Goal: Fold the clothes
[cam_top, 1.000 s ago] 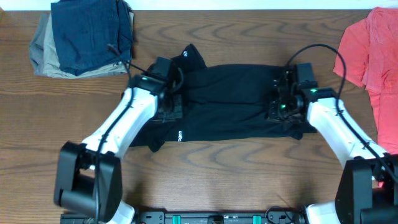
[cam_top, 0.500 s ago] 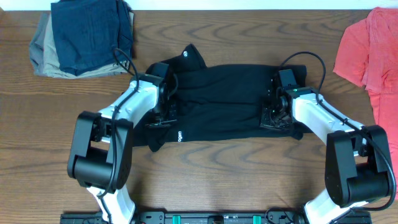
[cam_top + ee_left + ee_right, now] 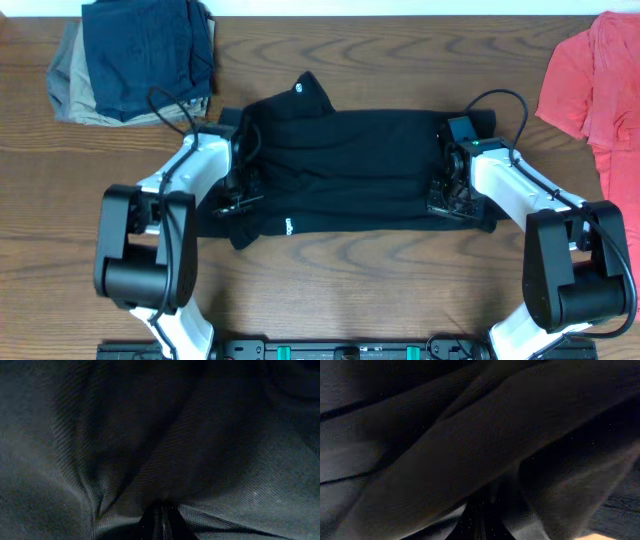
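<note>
The black shirt [image 3: 350,165] lies as a wide band across the middle of the table, with its small white round logo [image 3: 297,88] at the back left and white lettering [image 3: 287,226] at the front edge. My left gripper [image 3: 240,195] is down on the shirt's left end and my right gripper [image 3: 452,195] on its right end. In the left wrist view the gripper [image 3: 161,520] is shut with black fabric [image 3: 150,435] bunched around its tips. In the right wrist view the gripper [image 3: 480,520] is shut in folds of the same fabric [image 3: 470,435].
A stack of folded clothes, navy on top of khaki [image 3: 140,50], sits at the back left corner. A red garment [image 3: 590,90] lies at the right edge. Bare wooden table [image 3: 350,290] runs along the front.
My left gripper has moved left and toward the front, dragging the shirt's left end outward. My right gripper has shifted slightly toward the front. The shirt now lies wider and flatter.
</note>
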Motion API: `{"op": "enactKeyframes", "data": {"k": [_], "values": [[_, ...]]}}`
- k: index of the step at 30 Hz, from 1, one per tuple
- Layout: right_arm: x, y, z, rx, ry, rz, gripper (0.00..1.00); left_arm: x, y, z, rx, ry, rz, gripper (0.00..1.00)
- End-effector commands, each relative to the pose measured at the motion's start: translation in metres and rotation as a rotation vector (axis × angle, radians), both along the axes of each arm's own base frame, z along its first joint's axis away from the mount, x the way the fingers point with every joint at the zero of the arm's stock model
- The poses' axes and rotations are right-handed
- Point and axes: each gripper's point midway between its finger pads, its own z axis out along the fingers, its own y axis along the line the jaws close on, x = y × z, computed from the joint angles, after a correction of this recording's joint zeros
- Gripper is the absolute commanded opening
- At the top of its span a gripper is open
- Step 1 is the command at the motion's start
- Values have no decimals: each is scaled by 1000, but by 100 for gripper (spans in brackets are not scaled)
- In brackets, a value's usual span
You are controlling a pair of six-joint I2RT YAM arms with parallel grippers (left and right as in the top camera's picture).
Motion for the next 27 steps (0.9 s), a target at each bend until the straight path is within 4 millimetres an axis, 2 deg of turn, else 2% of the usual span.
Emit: {"op": "enactKeyframes", "data": {"k": [1, 4, 7, 13, 19, 23, 24, 25, 26, 27], "values": [[-18, -20, -11, -91, 75, -40, 1, -63, 24, -34, 101, 202, 67, 6], [-25, -22, -8, -98, 100, -39, 1, -84, 24, -33, 100, 264, 88, 6], [-30, -25, -2, -114, 115, -40, 1, -93, 17, -22, 62, 290, 98, 6], [-41, -38, 16, -159, 126, -79, 1, -96, 14, 18, 30, 222, 102, 6], [-47, -42, 39, -151, 92, -97, 1, -91, 14, 65, -7, 36, 81, 6], [-38, -40, 62, -128, -12, -103, 2, -84, 13, 84, -27, -75, 74, 17], [-36, -40, 68, -123, -37, -101, 11, -82, 12, 86, -31, -97, 74, 17], [-33, -40, 74, -119, -64, -103, 25, -79, 12, 88, -34, -112, 74, 17], [-28, -39, 80, -112, -95, -98, 40, -77, 12, 88, -37, -123, 73, 22], [-23, -38, 84, -107, -126, -91, 52, -74, 11, 87, -39, -130, 73, 24]]}}
